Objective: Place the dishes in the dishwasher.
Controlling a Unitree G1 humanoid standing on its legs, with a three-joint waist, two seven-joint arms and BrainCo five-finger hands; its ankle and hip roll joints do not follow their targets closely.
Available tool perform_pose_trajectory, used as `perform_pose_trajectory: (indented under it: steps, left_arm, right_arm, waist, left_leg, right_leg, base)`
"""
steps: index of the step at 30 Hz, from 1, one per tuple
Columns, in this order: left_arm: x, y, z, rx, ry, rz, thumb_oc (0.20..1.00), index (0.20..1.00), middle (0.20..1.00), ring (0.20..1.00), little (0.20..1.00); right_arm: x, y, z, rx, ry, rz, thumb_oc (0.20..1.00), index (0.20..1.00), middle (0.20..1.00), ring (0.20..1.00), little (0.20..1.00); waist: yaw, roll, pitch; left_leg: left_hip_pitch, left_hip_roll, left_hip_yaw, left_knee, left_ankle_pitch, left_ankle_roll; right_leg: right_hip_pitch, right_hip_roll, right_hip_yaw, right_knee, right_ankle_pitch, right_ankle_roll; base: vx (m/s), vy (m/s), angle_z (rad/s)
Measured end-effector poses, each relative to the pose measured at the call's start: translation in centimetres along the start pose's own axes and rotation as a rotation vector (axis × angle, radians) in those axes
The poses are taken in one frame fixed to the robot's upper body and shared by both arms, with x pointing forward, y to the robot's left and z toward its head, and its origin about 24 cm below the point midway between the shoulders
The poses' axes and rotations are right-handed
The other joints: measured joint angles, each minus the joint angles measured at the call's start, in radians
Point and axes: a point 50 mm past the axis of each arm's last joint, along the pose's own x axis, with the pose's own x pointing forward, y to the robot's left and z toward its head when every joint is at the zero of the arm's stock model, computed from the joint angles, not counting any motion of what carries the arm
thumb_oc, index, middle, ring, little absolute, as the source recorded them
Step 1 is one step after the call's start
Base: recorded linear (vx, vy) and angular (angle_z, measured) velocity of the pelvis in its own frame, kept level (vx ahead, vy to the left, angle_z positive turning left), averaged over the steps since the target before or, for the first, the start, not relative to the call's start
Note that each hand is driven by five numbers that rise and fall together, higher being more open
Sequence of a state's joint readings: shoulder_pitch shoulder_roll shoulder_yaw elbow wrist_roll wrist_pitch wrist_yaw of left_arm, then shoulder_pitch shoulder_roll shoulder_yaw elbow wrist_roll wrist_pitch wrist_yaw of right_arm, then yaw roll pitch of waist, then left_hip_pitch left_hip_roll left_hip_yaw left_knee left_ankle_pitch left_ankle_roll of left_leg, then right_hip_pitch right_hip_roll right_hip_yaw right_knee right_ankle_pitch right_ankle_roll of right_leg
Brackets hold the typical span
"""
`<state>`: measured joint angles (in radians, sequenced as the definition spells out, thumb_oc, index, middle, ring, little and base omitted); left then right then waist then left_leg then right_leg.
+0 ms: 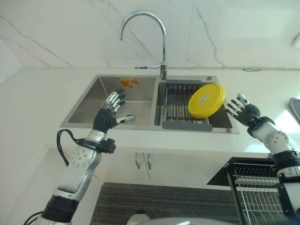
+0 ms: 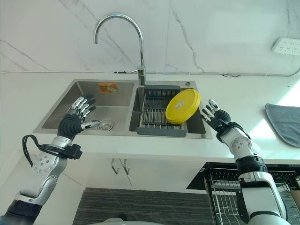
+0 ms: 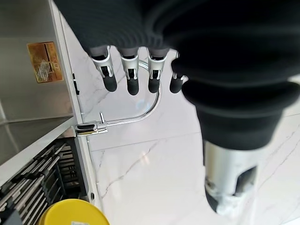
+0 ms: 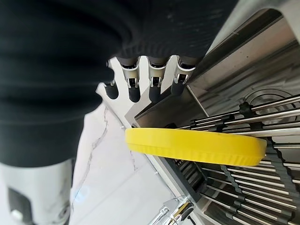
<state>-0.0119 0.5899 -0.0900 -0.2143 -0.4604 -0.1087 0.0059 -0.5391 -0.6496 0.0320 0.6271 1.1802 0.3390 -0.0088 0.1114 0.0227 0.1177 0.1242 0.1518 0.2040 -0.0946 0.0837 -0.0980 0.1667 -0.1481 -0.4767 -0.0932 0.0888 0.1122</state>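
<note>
We are looking down at a white counter [image 2: 262, 96] holding a 2-basin sink [image 2: 56, 116]. A yellow plate [image 2: 182, 106] is leaning tilted in the right basin's rack [image 2: 152, 112]. Our left hand [image 1: 108, 114] and right hand [image 2: 216, 116] are hovering with fingers spread, holding nothing.

Both eye views look down from the robot's head onto the sink [image 1: 140, 101] and tap [image 2: 123, 37], sharing nearly the same scene. Each wrist view looks very closely along its own fingers; both catch the yellow plate [image 4: 197, 146] and drying rack [image 3: 33, 185].
</note>
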Motion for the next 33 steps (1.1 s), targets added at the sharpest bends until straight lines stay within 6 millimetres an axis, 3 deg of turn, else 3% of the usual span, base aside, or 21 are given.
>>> perform_pose_trajectory:
  steps: [22, 33]
  left_arm:
    - [0.0, 0.0, -0.1, 0.007, 0.020, -0.011, 1.000, 1.000, 1.000, 1.000, 1.000]
    - [0.0, 0.1, -0.2, 0.009, 0.032, -0.011, 1.000, 1.000, 1.000, 1.000, 1.000]
  right_arm:
    - [0.7, -1.0, -0.9, 0.014, 0.052, -0.066, 1.000, 1.000, 1.000, 1.000, 1.000]
    - [1.1, -0.3, -0.2, 0.020, 0.039, -0.057, 1.000, 1.000, 1.000, 1.000, 1.000]
  waist:
    - [0.034, -0.012, 0.011]
    - [0.042, -0.007, 0.023]
  left_leg:
    - [0.001, -0.003, -0.025, -0.002, 0.001, -0.001]
    - [0.001, -0.005, -0.030, 0.003, 0.002, -0.001]
  right_leg:
    - [0.022, -0.002, -0.027, 0.000, -0.004, 0.002]
    - [0.022, -0.002, -0.032, 0.005, -0.004, 0.002]
  base:
    - [0.01, 0.002, 0.02]
    - [0.00, 0.000, 0.02]
